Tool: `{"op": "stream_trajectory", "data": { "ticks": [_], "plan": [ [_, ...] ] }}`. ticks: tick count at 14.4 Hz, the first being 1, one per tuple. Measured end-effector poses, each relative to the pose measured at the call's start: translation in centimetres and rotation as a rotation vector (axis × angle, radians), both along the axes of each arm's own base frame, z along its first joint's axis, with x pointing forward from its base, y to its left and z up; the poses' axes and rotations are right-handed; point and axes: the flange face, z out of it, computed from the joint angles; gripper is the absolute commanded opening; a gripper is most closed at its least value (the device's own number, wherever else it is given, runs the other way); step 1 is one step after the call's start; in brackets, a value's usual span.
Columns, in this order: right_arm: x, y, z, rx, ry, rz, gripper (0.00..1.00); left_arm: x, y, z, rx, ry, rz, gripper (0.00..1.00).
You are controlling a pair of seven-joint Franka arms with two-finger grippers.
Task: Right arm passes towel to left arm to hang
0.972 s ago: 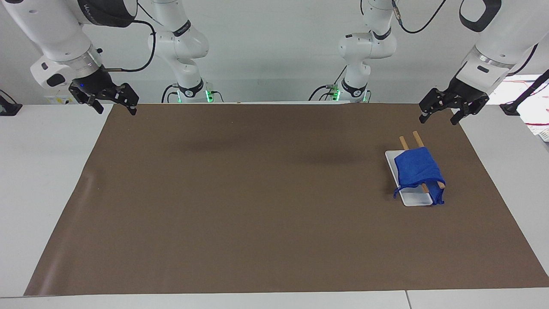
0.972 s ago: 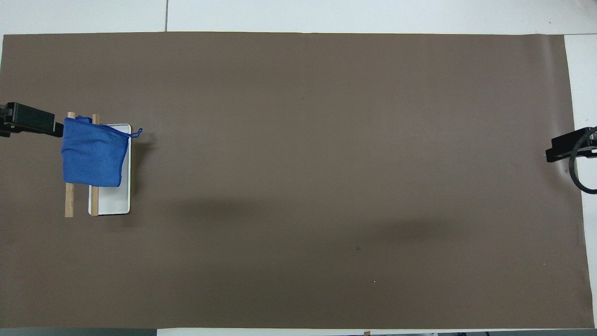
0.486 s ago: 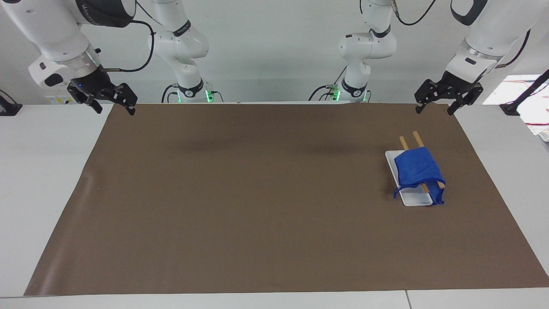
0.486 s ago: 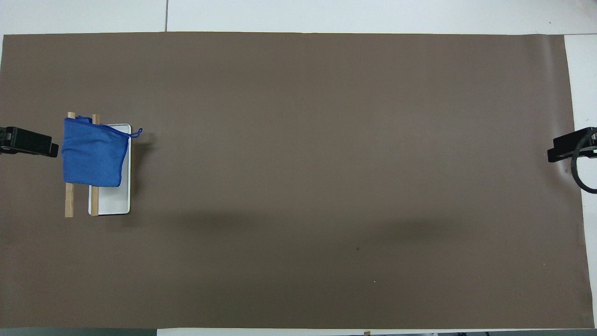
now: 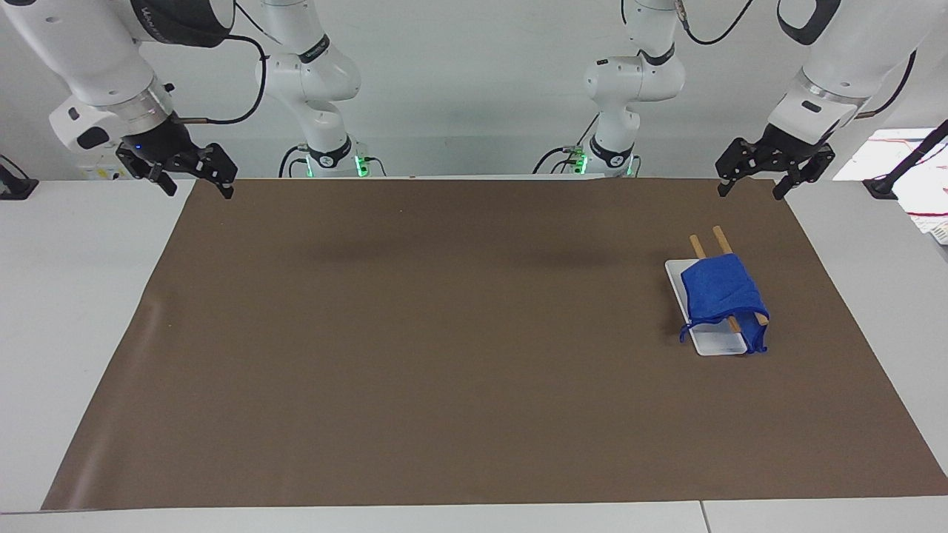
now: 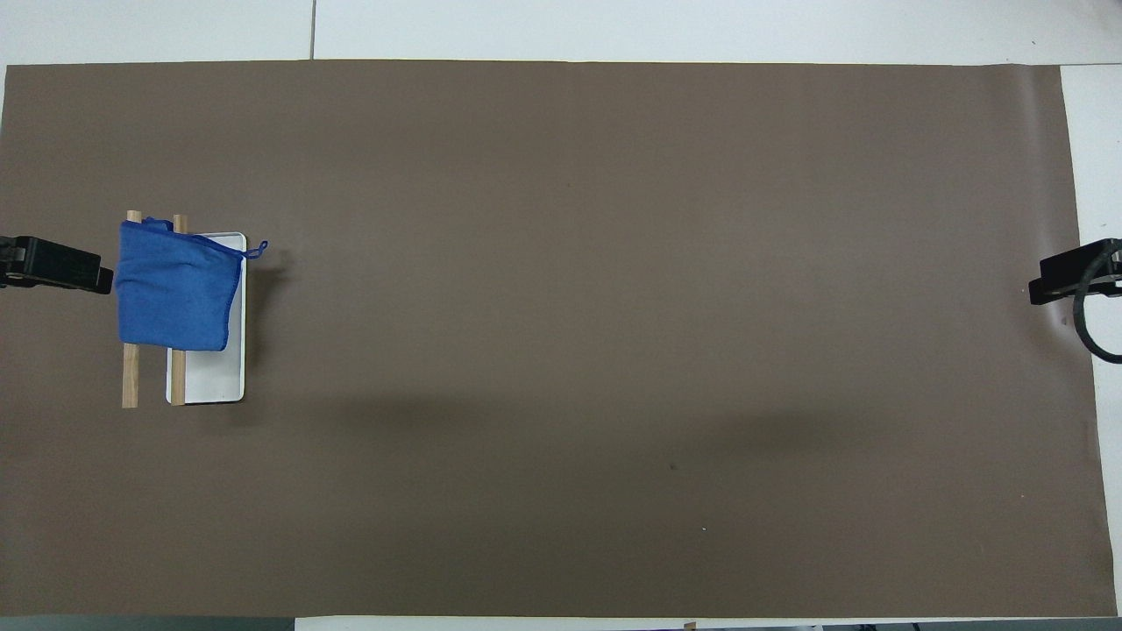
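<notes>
1. Hanging over two wooden rails [image 5: 722, 244] of a rack with a white base [image 5: 717, 342], the towel [image 5: 722, 295] is at the left arm's end of the brown mat [image 5: 444, 333]. The left gripper [image 5: 749, 192] and the right gripper [image 5: 198, 193] hover with fingers spread, empty.
2. From overhead, the towel [image 6: 177, 285] drapes the rails [image 6: 130, 377]; its loop cord [image 6: 255, 252] sticks out. Only a tip of each gripper shows.

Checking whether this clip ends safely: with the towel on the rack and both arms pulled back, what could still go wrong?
1. The towel is bunched at the end of the wooden rails farther from the robots, one corner hanging past the white base; it might slide off.
2. The left claw hangs open over the mat edge near the rack; a low pass could snag the loop cord.
</notes>
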Motion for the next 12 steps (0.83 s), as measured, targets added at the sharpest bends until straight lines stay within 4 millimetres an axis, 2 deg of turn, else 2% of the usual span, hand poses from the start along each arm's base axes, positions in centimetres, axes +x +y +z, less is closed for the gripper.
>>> {"op": "stream_trajectory", "data": {
  "ticks": [12],
  "plan": [
    [0.00, 0.03, 0.02, 0.000, 0.000, 0.001, 1.00, 0.42, -0.05, -0.99, 0.001, 0.025, 0.000, 1.00]
  ]
}}
